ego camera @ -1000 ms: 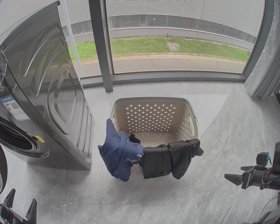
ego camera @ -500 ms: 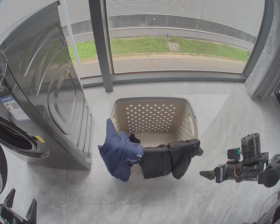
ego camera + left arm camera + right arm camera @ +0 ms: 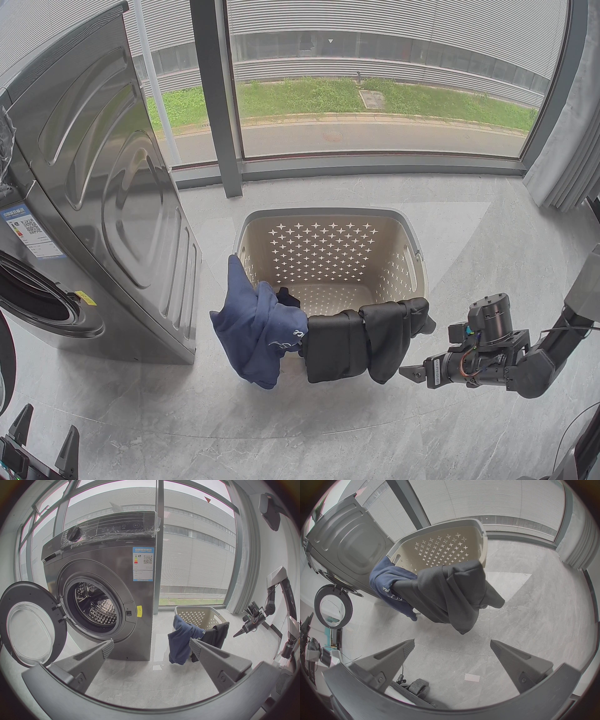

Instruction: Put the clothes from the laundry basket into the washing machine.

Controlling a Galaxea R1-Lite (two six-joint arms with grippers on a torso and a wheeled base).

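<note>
A beige laundry basket (image 3: pixel 400 228) stands on the floor by the window. A navy garment (image 3: pixel 259 331) hangs over its front left corner, and a black garment (image 3: pixel 359 344) is draped over the front rim beside it. My right gripper (image 3: pixel 412 374) is open, low over the floor just right of the black garment (image 3: pixel 450 595) and not touching it. The grey washing machine (image 3: pixel 94 187) stands to the left with its round door (image 3: pixel 29 620) swung open and the drum (image 3: pixel 93 605) bare. My left gripper (image 3: pixel 151 644) is open and holds nothing, low at the near left (image 3: pixel 44 437).
A tall window frame post (image 3: pixel 215 94) rises behind the basket. A grey curtain (image 3: pixel 569 144) hangs at the far right. Bare stone floor (image 3: pixel 312 425) lies in front of the basket and between it and the machine.
My right arm has swung left across the floor, from the right edge to just beside the black garment. The left gripper, basket and clothes have not moved.
</note>
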